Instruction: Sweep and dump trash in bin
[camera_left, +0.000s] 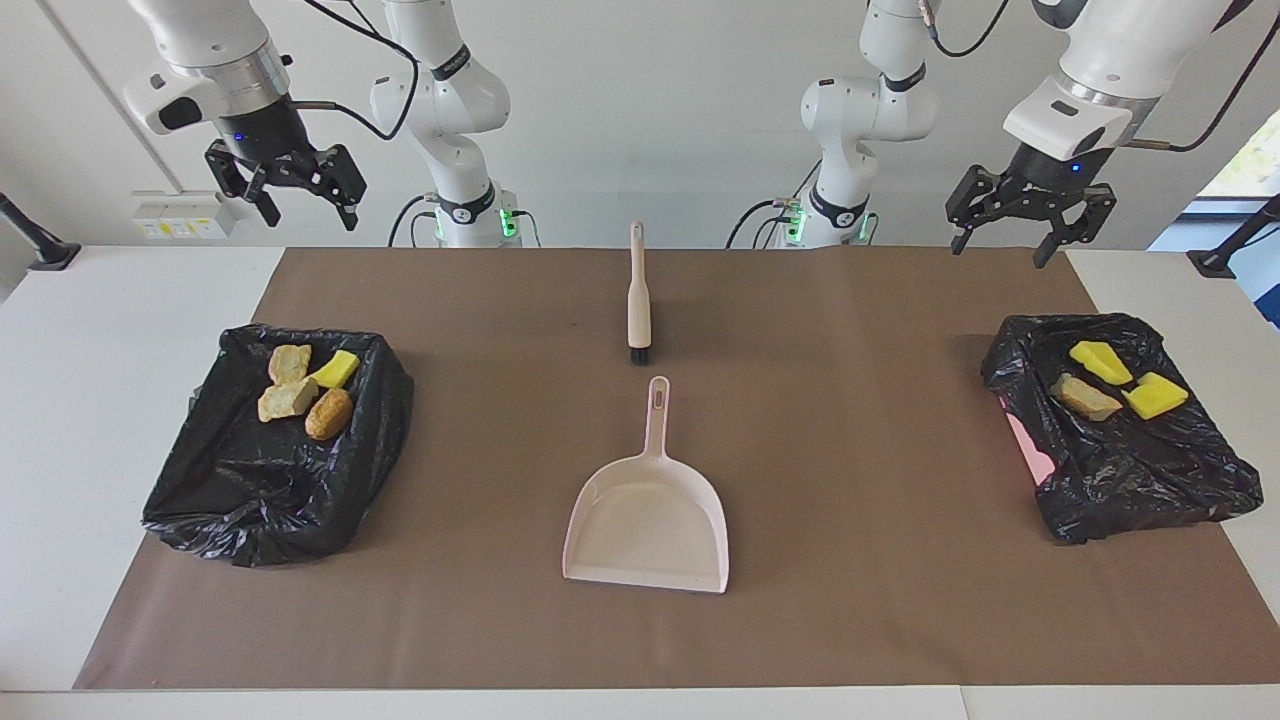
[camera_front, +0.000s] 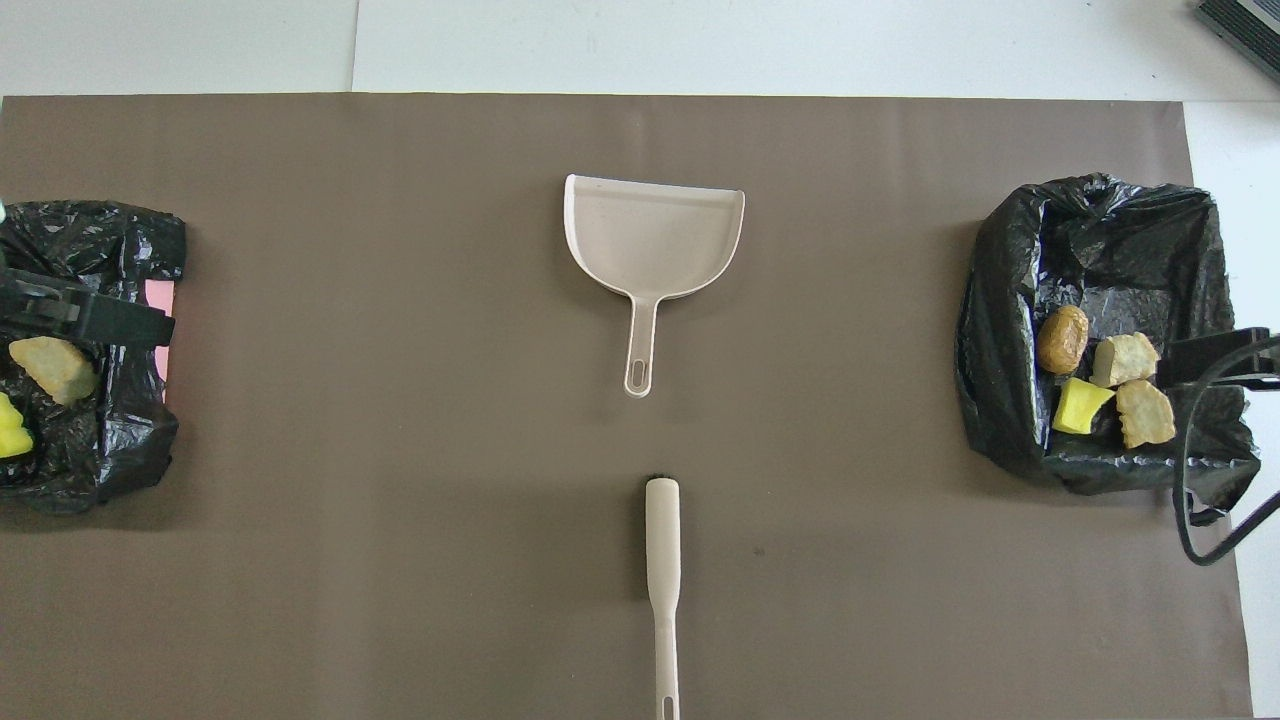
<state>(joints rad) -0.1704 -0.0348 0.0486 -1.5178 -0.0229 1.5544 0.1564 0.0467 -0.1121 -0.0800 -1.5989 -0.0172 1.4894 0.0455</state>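
Black-bag-lined bin at the left arm's end (camera_front: 95, 440): cut off by the overhead view's edge; only part shows.
Yellow sponge chunk in that bin (camera_front: 10, 432): cropped by the same edge.
Tan crusty lump beside it (camera_front: 55, 368): partly covered by the left pincer (camera_front: 85, 318).
Cream-handled brush (camera_front: 662, 580): handle end runs off the overhead view's bottom; bristles barely show.
Right pincer (camera_front: 1215, 358): only a dark tip shows.

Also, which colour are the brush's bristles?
Black, a short tuft at the end of the pale brush; the facing view shows it best.
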